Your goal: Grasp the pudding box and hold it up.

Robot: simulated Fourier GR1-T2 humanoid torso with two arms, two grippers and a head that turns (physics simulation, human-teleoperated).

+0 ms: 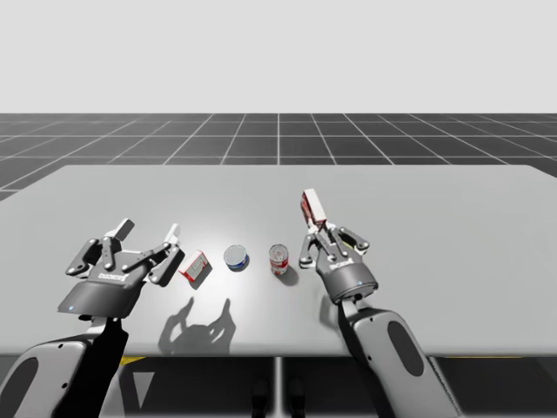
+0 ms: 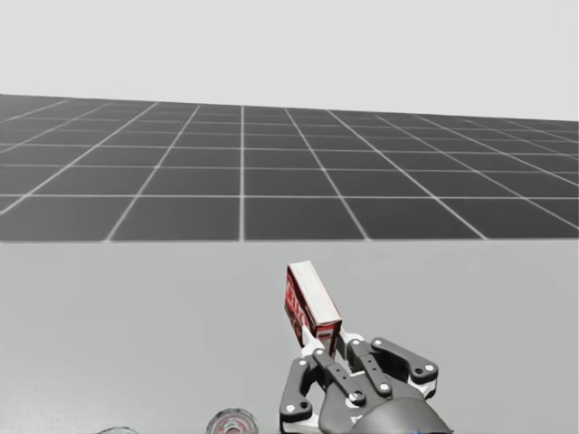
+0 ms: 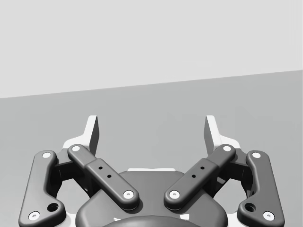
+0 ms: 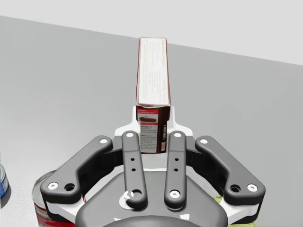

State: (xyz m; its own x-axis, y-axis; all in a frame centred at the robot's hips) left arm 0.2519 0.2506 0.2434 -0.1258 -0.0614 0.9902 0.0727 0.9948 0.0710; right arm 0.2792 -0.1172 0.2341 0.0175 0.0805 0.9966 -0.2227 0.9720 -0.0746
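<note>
Most done: right gripper (image 4: 151,124) clenched on pudding box (image 4: 152,71), seemingly raised; higher lift maybe left; left gripper (image 3: 151,130) released, idle.

No word, number or sign can be read anywhere. The pudding box (image 4: 152,71) carries rows of fine print on its pale long face and a dark label panel on its end, all too small to make out. To the left of the pudding box, the red can (image 1: 278,259), the blue and white can (image 1: 235,257) and, furthest off, the small red and white box (image 1: 195,267) bear coloured labels with no legible lettering.
</note>
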